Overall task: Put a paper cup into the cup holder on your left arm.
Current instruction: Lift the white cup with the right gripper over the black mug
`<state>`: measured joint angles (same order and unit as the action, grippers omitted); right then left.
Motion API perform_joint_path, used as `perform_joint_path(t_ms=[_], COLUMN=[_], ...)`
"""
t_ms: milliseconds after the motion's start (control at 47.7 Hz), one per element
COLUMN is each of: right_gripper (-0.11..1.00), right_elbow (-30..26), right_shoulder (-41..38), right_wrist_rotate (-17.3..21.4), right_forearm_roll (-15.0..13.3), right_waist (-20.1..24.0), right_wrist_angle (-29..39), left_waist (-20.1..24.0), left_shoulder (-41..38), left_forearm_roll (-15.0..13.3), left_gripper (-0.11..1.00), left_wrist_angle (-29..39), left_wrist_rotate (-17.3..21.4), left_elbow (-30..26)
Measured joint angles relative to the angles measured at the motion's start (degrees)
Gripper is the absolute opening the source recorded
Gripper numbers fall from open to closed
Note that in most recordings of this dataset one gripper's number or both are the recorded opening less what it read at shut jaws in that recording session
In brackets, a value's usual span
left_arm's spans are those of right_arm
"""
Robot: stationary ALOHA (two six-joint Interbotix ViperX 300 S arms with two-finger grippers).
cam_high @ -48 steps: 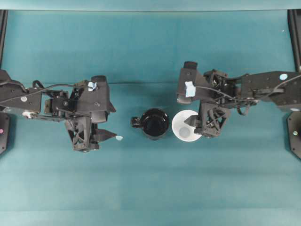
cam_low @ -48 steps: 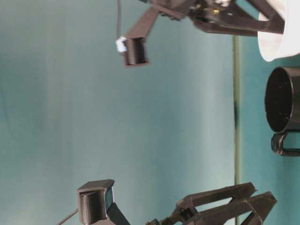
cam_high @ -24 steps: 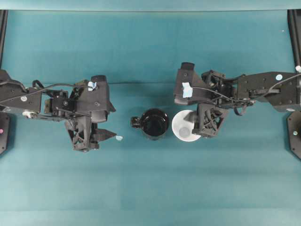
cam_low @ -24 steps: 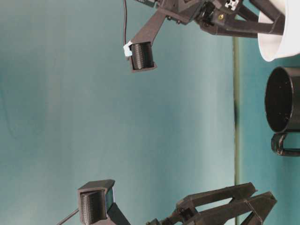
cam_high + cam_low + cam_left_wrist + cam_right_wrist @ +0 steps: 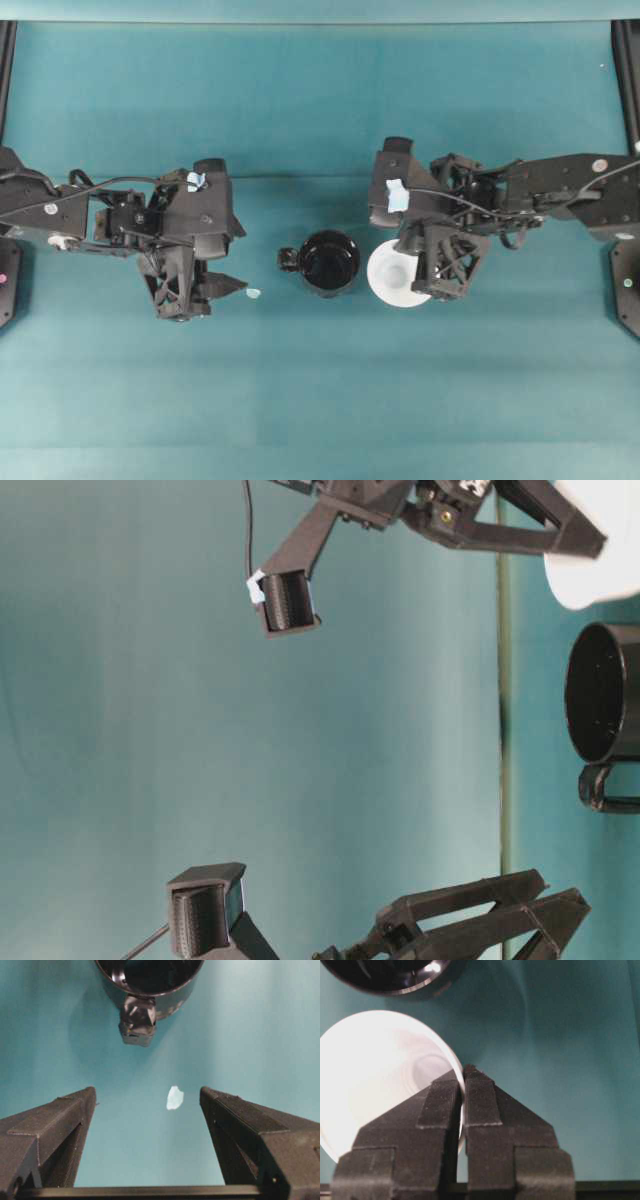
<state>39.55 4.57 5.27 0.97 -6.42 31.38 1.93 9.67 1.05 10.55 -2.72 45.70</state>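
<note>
The white paper cup (image 5: 393, 281) stands just right of the glossy black cup holder (image 5: 330, 262) at mid-table. My right gripper (image 5: 410, 262) is shut on the cup's right wall. In the right wrist view the thin white rim sits pinched between the right gripper (image 5: 463, 1076) pads, one finger inside the paper cup (image 5: 375, 1075). The cup holder (image 5: 390, 975) is close beyond it. My left gripper (image 5: 238, 288) is open and empty, left of the holder. Its wrist view shows the cup holder (image 5: 150, 975) and side knob (image 5: 136, 1020) ahead of the left gripper (image 5: 147, 1095).
A tiny white paper scrap (image 5: 253, 294) lies on the teal table between my left fingertips and the holder, and the paper scrap (image 5: 174, 1098) shows again in the left wrist view. Black frame posts (image 5: 628, 60) stand at the table's side edges.
My right gripper has gone from open around the cup's wall to shut on it. The cup has shifted slightly toward the table's front. The left arm has not moved.
</note>
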Motion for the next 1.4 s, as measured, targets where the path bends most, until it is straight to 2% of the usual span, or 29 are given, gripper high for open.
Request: perform_joint_path(t_ms=[210, 356, 503, 712, 964, 1069, 1404], right_gripper=[-0.04, -0.04, -0.04, -0.04, -0.04, -0.04, -0.04], right_elbow=[-1.14, -4.04, -7.65, -13.45, -18.9, -21.01, -21.88], right_shoulder=[4.04, 6.42, 7.12, 5.62, 0.7, -1.58, -7.29], right_wrist_rotate=[0.0, 0.0, 0.0, 0.0, 0.0, 0.0, 0.0], right_forearm_roll=[1.58, 2.55, 4.31, 6.33, 6.42, 6.42, 6.42], right_waist=[-0.7, -1.58, -2.29, -2.64, -2.64, -2.64, -2.29], right_wrist_angle=[6.15, 11.78, 14.59, 15.12, 14.59, 14.06, 12.22], left_waist=[0.09, 0.09, 0.09, 0.09, 0.09, 0.09, 0.09], left_shoulder=[0.0, 0.0, 0.0, 0.0, 0.0, 0.0, 0.0], left_forearm_roll=[0.0, 0.09, 0.0, 0.0, 0.0, 0.0, 0.0], left_gripper=[0.89, 0.89, 0.89, 0.89, 0.89, 0.89, 0.89], left_wrist_angle=[-0.09, -0.09, -0.09, -0.09, -0.18, -0.26, -0.44], left_wrist_rotate=[0.0, 0.0, -0.18, -0.18, -0.35, -1.67, -3.52], left_elbow=[0.0, 0.0, 0.0, 0.0, 0.0, 0.0, 0.0])
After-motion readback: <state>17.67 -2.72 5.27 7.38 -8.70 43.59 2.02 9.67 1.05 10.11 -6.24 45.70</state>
